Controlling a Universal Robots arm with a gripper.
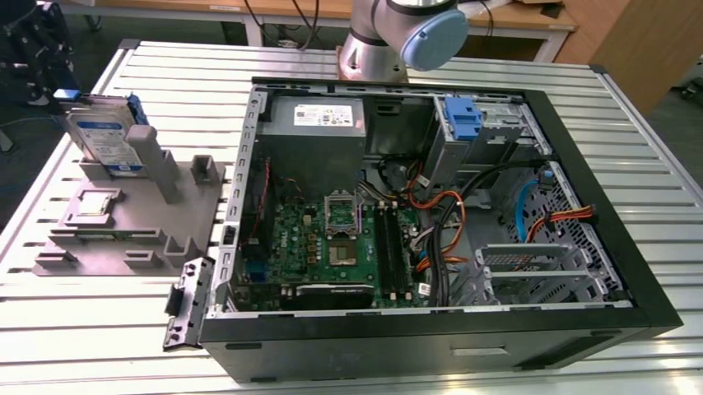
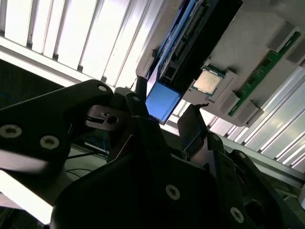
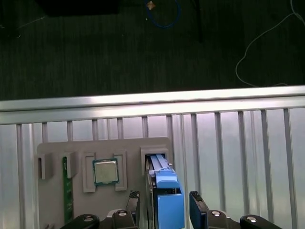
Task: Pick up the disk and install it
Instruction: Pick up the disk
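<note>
The gripper, fingers spread apart, frames the disk standing upright in a grey holder, on the exterior view's left of the open computer case.

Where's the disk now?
The disk stands upright in the grey holder at the exterior view's left, beside the open computer case; in the first wrist view its blue end sits inside the open gripper.

slatted metal table bears computer case, grey fixture.
</note>
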